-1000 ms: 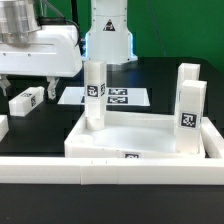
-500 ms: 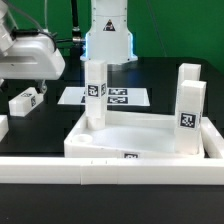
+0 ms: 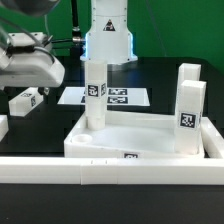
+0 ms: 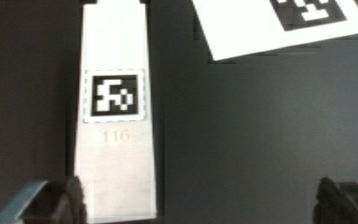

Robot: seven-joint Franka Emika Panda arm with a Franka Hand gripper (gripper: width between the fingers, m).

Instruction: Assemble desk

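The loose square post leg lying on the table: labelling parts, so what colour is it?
White, with a black-and-white square tag; the wrist view shows the leg best.

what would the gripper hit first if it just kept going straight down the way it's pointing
Most likely the loose leg lying on the black table. In the wrist view it lies under the open gripper, toward one finger rather than centred. How far off it is cannot be told. In the exterior view, the same leg.
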